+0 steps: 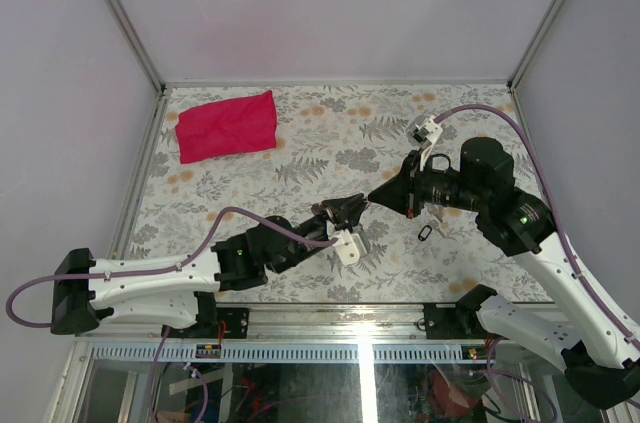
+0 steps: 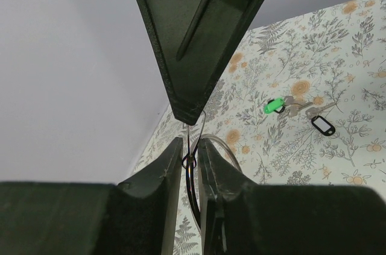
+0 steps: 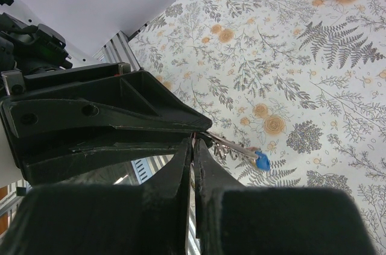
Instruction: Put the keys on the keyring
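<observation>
The left gripper (image 2: 190, 146) is closing on the thin, shiny wire keyring (image 2: 226, 148) between its matte black fingers (image 2: 163, 173), while the right gripper (image 3: 194, 143) is pressing shut tip-to-tip against it, a blue-headed silver key (image 3: 241, 152) jutting just beyond.

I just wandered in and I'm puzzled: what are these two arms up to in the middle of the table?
The left gripper is closing on a thin wire keyring over the table. The right gripper, shut, meets it tip to tip, where a blue-headed key sticks out. Whether that key is threaded yet is unclear. A green-tagged key and a black tag lie on the table.
</observation>
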Robot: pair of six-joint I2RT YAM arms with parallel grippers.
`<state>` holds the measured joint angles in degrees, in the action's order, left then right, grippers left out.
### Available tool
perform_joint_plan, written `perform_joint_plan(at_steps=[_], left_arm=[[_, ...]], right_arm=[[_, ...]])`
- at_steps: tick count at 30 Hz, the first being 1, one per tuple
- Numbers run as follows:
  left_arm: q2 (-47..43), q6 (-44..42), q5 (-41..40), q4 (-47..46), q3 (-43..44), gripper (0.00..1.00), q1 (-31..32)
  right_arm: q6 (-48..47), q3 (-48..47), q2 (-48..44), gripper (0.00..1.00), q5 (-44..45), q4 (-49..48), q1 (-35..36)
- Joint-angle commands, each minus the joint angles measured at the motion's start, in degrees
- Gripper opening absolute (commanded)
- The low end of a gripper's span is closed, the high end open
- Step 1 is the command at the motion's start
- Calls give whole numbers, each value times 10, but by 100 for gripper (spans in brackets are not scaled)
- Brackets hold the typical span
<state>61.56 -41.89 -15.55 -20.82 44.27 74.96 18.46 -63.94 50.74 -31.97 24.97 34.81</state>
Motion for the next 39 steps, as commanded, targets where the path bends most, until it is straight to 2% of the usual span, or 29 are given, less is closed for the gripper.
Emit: perform_joint_plan(at_steps=[1,7,11,17,22,25,35,37,39], left_arm=[[-15,-6,11,-42,-1,16,3],[-14,-8,11,-37,1,13,3],[-16,-5,9,-39,1,0,3],[-15,13,-4,-44,1,0,3],[-11,18,-11,-29,9,0,3],[-10,18,-13,-26,11,0,3],[0,15,-24,-10,19,0,3],[4,17,-32,1,27,0,4],[9,27,-48,26,40,0,4]], right_arm=[[-4,-17,3,0,6,-14,-2],[-3,-12,6,0,3,-15,-2],[-3,-10,6,0,6,-15,-2],[-6,-12,3,0,22,-12,-2],[-15,-13,-10,27,60,-16,-2],[-23,-13,-23,37,93,-14,-2],[-33,-13,-21,39,82,4,-2],[-31,-16,-22,41,126,19,-2],[-25,-20,-25,42,207,38,-2]])
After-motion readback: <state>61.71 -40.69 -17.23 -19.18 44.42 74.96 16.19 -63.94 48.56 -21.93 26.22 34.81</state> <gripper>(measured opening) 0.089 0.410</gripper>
